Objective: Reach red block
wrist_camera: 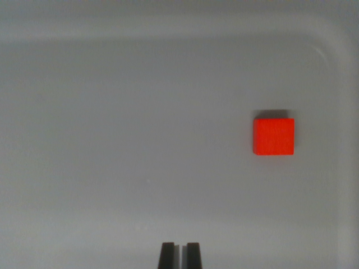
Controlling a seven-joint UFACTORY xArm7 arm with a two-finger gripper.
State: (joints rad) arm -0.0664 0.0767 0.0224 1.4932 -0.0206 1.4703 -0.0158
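Note:
A small red block (274, 136) lies flat on the pale grey floor of a tray, toward the wrist view's right and a little above mid-height. My gripper (180, 255) shows at the bottom centre as two dark fingertips (167, 255) standing almost together with only a thin slit between them and nothing held. The block is well apart from the gripper, up and to the wrist view's right of it.
The grey tray (322, 50) has a raised rim that runs along the top and curves down the wrist view's right side, close beyond the block.

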